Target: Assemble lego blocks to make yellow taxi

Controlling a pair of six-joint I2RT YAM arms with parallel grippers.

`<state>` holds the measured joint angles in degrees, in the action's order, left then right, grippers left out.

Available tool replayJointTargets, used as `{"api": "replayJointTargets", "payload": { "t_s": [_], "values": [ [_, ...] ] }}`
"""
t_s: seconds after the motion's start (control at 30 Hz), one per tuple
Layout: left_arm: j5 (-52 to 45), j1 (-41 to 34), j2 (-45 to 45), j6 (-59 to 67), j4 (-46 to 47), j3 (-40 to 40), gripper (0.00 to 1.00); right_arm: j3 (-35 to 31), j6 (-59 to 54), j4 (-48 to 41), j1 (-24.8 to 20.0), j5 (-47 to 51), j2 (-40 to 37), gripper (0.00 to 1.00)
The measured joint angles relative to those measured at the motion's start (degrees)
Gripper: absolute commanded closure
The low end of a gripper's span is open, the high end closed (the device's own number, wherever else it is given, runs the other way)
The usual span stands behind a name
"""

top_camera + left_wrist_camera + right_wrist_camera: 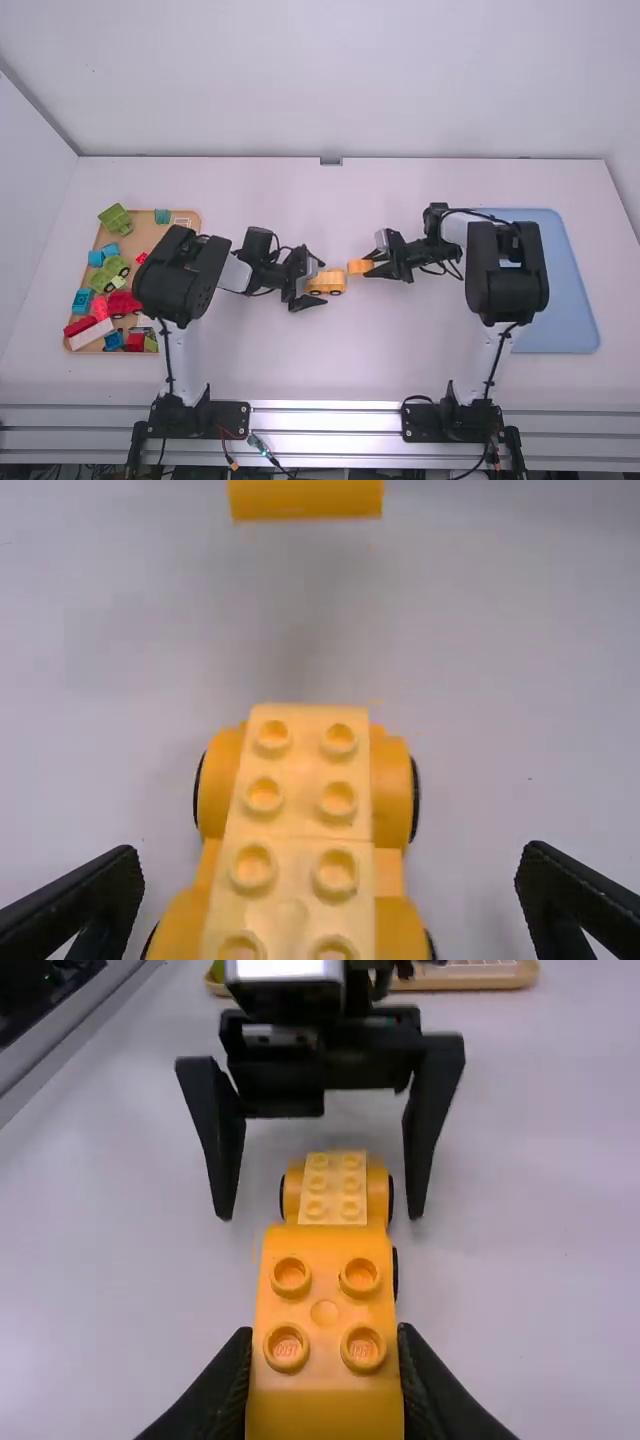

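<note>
- The car (327, 284) was placed near the middle of the table (330, 350), upright on its wheels, well apart from the table's edges.
- The left gripper (321, 282) was spread wide, its fingers set on either side of the car and apart from it; strips of table were visible between.
- The block (360, 267) was held between the closed fingers of the right gripper (370, 266), near the car's end and toward the mat; its exact height above the table could not be told.
- The tray (110, 352) was set toward the table's left side, the mat (565, 300) toward its right; a broad stretch of table was left between them.
- Parts of the tray and its pieces (82, 301) were covered by the left arm, and part of the mat by the right.
- In the left wrist view, the car's nearer end and much of the block were cut off; in the right, part of the car was hidden behind the block.
- Glossy yellow-orange plastic was seen in both; round studs were borne in paired rows by the car's paler top and in a square of four by the block.
- The mat was blue, flat and round-cornered; the tray was tan and rimmed, its pieces green, blue, red and white.
</note>
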<state>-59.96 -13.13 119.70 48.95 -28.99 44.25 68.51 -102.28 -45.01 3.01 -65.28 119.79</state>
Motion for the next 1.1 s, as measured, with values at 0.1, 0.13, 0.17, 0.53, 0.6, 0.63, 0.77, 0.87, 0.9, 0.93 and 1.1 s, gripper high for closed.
{"api": "replayJointTargets", "payload": {
  "t_s": [0.1, 0.13, 0.17, 0.53, 0.6, 0.63, 0.77, 0.87, 0.9, 0.93, 1.1],
  "values": [
    [-1.1, 0.0, 2.5, -0.1, -0.1, 2.3, 0.0, 0.0, -0.3, -0.1, 1.0, 0.0, 0.0, 0.82],
    [-1.1, 0.0, 3.0, -0.1, 0.0, 2.8, 0.03, 0.0, -0.2, 0.0, 1.5, 0.0, 0.0, 0.82],
    [-1.0, 0.0, 3.3, -0.1, -0.1, 3.0, 0.09, 0.0, 0.0, 0.3, 2.0, 0.1, 0.0, 0.83],
    [-1.4, 0.0, 3.5, 2.5, -0.5, 2.3, 0.47, 0.0, 11.9, 9.9, 6.5, 2.2, 0.0, 0.87],
    [-1.5, 0.0, 3.5, 2.8, -0.4, 2.2, 0.5, 0.0, 13.8, 11.0, 7.1, 2.6, 0.0, 0.88],
    [-1.5, 0.0, 3.5, 2.8, -0.4, 2.2, 0.5, 0.0, 14.3, 11.3, 7.3, 2.6, 0.0, 0.88],
    [-1.5, 0.0, 3.5, 2.8, -0.5, 2.3, 0.5, 0.0, 18.0, 13.2, 7.7, 2.7, 0.0, 0.91],
    [-1.5, 0.0, 3.5, 2.8, -0.5, 2.3, 0.51, 0.0, 19.8, 12.9, 7.3, 3.1, 0.0, 0.91],
    [-1.5, 0.0, 3.5, 2.8, -0.5, 2.2, 0.51, 0.0, 20.0, 12.9, 7.3, 3.3, -0.1, 0.91],
    [-1.5, 0.0, 3.5, 2.8, -0.5, 2.3, 0.51, 0.0, 20.3, 12.9, 7.3, 3.6, -0.2, 0.92],
    [-1.5, 0.0, 3.5, 2.8, -0.5, 2.3, 0.51, -0.7, 22.4, 15.5, 7.5, 5.0, -2.6, 0.93]
  ]
}}
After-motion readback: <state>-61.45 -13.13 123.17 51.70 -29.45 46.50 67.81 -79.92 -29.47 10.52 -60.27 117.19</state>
